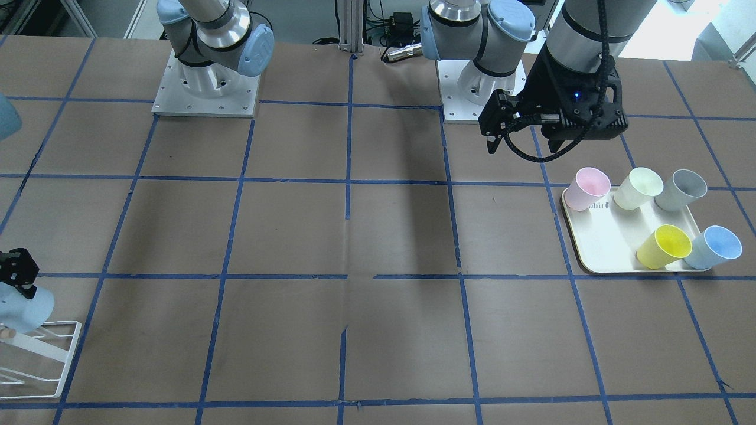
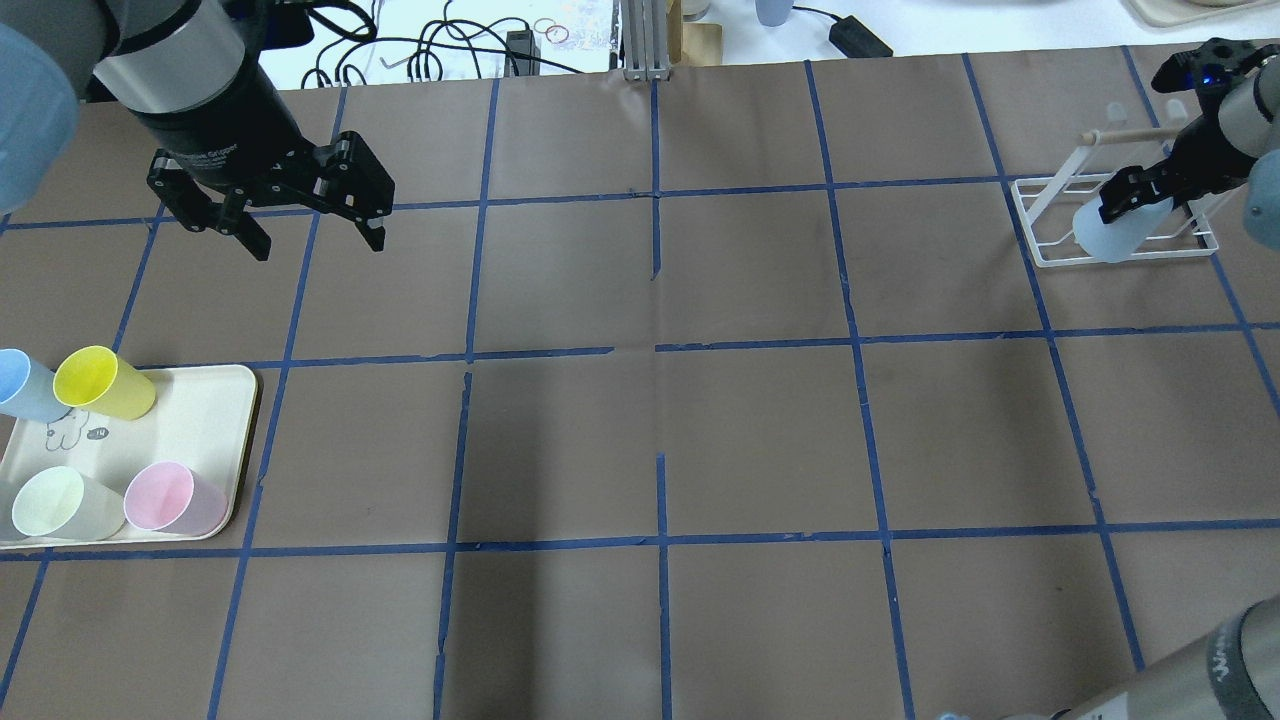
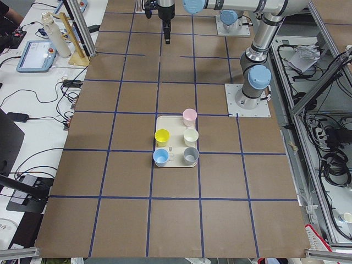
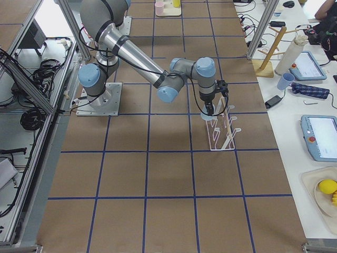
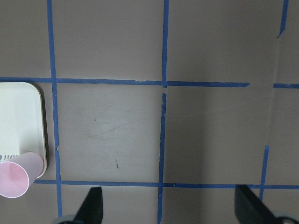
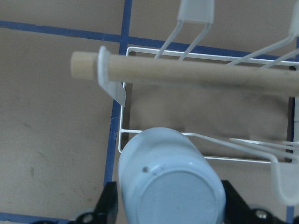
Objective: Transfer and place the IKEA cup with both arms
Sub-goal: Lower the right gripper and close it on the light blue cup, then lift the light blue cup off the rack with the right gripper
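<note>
**Right hand** (image 2: 1140,195): closed on the IKEA cup (image 2: 1108,232), with black gripper parts showing on both sides of the cup's body in the right wrist view.

**IKEA cup:** light blue and tapered, held tilted, closed base toward the wrist camera and wider end lower. It is at the far right-hand end of the worktop (image 1: 295,230), over the near corner of the wire rack (image 2: 1050,255). Whether cup and rack touch cannot be told.

**Wire rack:** white frame standing on the worktop, with upright prongs and a wooden rod (image 6: 196,74) across its top.

**Left hand** (image 2: 318,242): jaws spread wide, nothing between them, hanging above bare worktop near the tray.

**Tray** (image 1: 596,254): cream, with rounded corners, lying flat at the left-hand end of the worktop. It carries five upright cups:
- pink cup (image 1: 587,188)
- pale green cup (image 1: 639,188)
- grey cup (image 1: 682,190)
- yellow cup (image 1: 664,247)
- blue cup (image 1: 714,247), just beside the yellow cup at the tray's edge

**Worktop:** brown surface divided into squares by blue tape lines.
</note>
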Robot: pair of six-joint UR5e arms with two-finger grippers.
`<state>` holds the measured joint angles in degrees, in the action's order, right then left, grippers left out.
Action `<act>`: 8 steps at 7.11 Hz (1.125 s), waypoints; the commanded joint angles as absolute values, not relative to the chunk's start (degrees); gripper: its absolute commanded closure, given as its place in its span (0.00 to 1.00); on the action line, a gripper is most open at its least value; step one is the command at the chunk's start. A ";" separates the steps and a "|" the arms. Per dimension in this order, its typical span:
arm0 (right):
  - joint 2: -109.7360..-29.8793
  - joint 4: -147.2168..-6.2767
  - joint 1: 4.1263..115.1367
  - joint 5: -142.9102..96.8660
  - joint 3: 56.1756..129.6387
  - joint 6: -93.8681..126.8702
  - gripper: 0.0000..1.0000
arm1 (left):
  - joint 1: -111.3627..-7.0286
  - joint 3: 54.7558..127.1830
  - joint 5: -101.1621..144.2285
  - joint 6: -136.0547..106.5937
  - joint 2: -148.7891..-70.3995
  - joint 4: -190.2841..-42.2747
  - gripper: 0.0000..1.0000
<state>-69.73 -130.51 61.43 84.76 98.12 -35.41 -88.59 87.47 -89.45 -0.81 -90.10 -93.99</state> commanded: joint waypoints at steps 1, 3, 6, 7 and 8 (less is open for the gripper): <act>-70.05 -130.17 61.44 84.99 96.61 -35.42 0.87 | -88.59 87.63 -86.85 -0.44 -89.56 -94.13 0.00; -70.40 -129.38 61.52 85.78 95.45 -35.42 0.92 | -88.59 87.71 -86.84 -0.35 -89.56 -94.13 0.00; -77.66 -121.23 61.52 86.31 94.83 -35.42 0.93 | -88.42 87.63 -87.01 -0.26 -88.95 -94.22 0.00; -80.13 -118.94 61.52 86.48 94.75 -35.42 0.93 | -88.16 87.28 -86.75 -0.26 -88.86 -94.22 0.00; -83.90 -116.74 62.13 86.92 94.83 -35.42 0.93 | -87.98 86.84 -85.53 -0.26 -89.03 -94.31 0.00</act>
